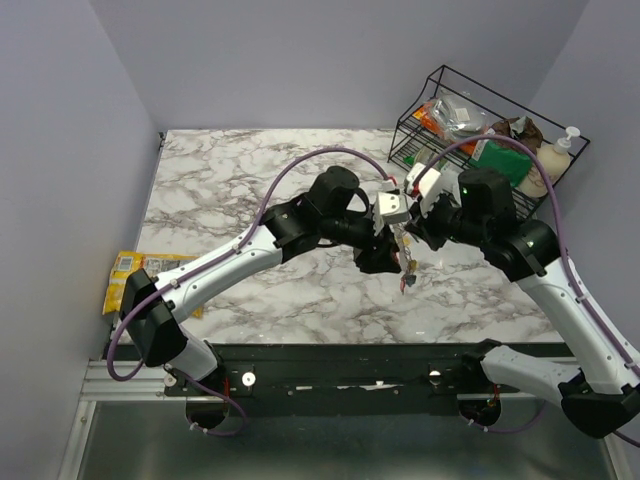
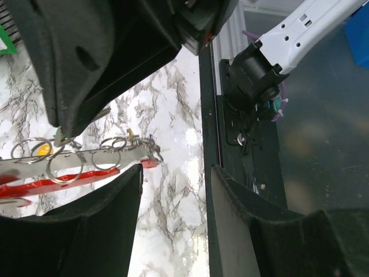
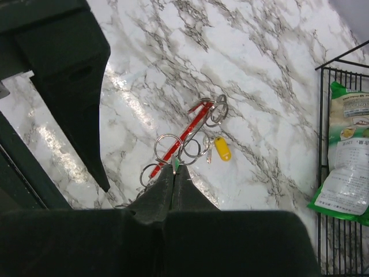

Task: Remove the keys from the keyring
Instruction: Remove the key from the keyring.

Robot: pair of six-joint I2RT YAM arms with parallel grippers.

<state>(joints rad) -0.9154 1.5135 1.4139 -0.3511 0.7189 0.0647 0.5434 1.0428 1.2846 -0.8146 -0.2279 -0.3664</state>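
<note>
The keyring [image 3: 185, 134], red bar plus grey metal bar, hangs in the air over the middle of the marble surface [image 1: 230, 190], not lying on it. Several split rings [image 3: 167, 145] are threaded on it, and a yellow-tagged key [image 3: 222, 149] dangles off one of them. The right hand [image 3: 174, 172] is pinched tight partway along the keyring, with a bit of green showing right at the fingertips. The left hand [image 2: 176, 173] has its fingers spread apart and grips nothing; one tip of the keyring sits just beside one finger. A wire basket [image 1: 440, 90] holding a green packet [image 3: 346, 156] stands at the far right corner.
</note>
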